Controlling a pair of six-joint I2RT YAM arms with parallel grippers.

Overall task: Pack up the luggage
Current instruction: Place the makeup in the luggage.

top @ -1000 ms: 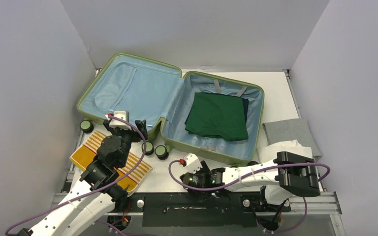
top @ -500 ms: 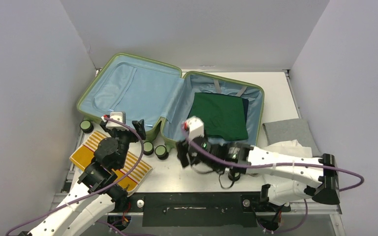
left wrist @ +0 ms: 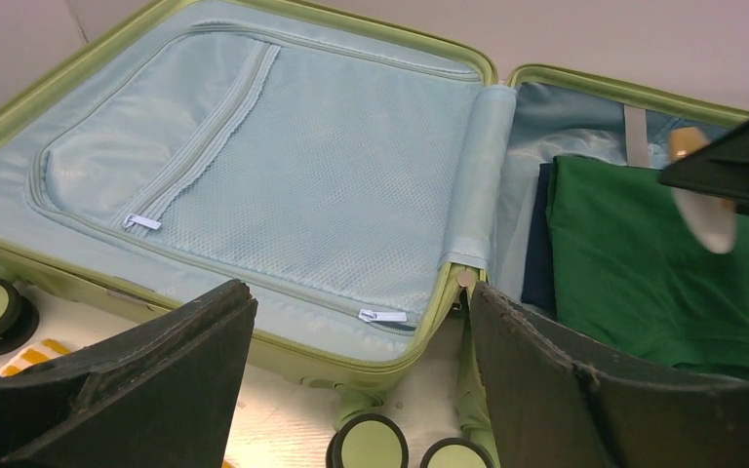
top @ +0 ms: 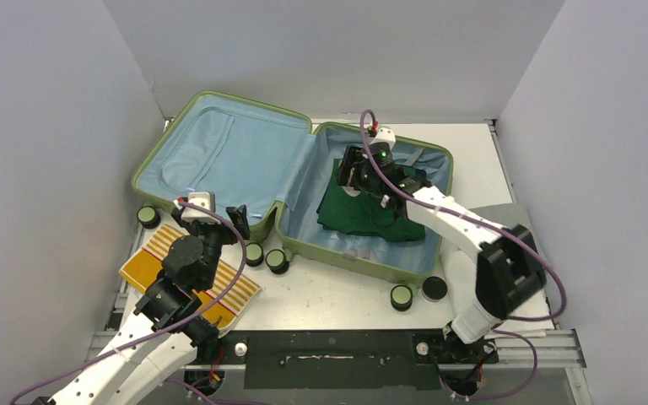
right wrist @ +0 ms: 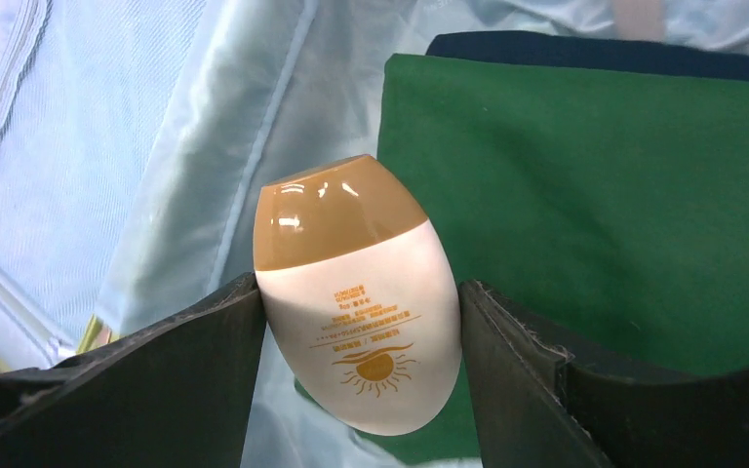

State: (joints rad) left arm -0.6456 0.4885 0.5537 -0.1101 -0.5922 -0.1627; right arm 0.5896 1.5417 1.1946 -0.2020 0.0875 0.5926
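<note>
1. The luggage (top: 236,160) lay opened out flat towards the back of the table (top: 329,295), its two light-green shells side by side and both lined in pale blue.
2. Its left half showed a mesh zip pocket (left wrist: 254,185) and held nothing else that could be seen.
3. Its right half held a folded dark-green garment (right wrist: 595,195) resting on a navy one (right wrist: 595,49), of which only an edge showed.
4. The right gripper (right wrist: 356,292) hung over the left part of the green garment, inside the right half.
5. Its fingers were partway closed and pressed against both sides of a sunscreen bottle (right wrist: 356,322), white with a tan cap and an orange sun mark, cap end pointing away from the wrist.
6. Whether the bottle touched the garment could not be told.
7. The left gripper (left wrist: 361,291) sat just in front of the left shell's near edge, its fingers spread wide with nothing between them.
8. Small black wheels (top: 277,260) with green hubs showed along the case's near side.
9. A yellow striped cloth (top: 156,261) lay on the table under the left arm.
10. A grey folded cloth (top: 515,221) lay just right of the case.
</note>
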